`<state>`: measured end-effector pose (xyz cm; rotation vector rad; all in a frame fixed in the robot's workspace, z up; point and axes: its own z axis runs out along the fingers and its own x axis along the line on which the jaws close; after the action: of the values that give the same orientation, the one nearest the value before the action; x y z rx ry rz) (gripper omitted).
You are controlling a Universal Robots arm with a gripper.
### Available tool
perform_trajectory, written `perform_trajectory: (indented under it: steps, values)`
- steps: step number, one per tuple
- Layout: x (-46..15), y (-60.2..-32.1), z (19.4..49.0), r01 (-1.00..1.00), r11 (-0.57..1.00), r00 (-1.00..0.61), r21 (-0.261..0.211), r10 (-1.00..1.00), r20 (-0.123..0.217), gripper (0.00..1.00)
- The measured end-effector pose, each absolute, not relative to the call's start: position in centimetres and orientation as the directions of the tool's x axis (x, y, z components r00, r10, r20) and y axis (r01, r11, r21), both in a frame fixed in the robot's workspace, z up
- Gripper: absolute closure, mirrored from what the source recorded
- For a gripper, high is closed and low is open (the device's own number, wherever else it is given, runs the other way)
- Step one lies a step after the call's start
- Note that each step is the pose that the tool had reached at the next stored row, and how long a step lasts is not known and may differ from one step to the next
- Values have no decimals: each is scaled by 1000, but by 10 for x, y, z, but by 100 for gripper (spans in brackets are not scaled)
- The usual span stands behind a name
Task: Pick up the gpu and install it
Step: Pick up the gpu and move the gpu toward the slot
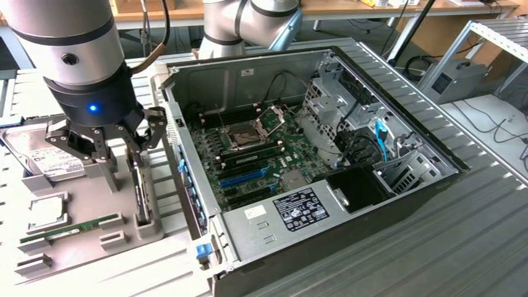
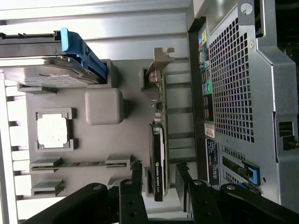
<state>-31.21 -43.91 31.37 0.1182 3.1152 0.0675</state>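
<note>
Edgewise, the gpu (image 2: 159, 135) is slotted lengthwise along the case (image 2: 233, 93), bracket (image 2: 159, 58) away from the claw (image 2: 159, 169), whose fingers are spread.

Grey fixture tray (image 1: 91, 247) rests on the ribbed metal table (image 1: 412, 247). Tray contents are as follows. A hard drive (image 2: 46, 70) lies flat at one end, with a blue rail (image 2: 78, 49) along its edge. A square processor chip (image 2: 52, 130) sits in a framed recess. A slim green RAM stick (image 1: 70, 229) is held between two brackets. No item touches another.
</note>
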Motion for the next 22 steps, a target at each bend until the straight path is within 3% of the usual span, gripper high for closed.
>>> perform_trajectory:
  steps: [22]
  values:
    - [-305,-439,312,75,996,-997,44,76,-22,58]
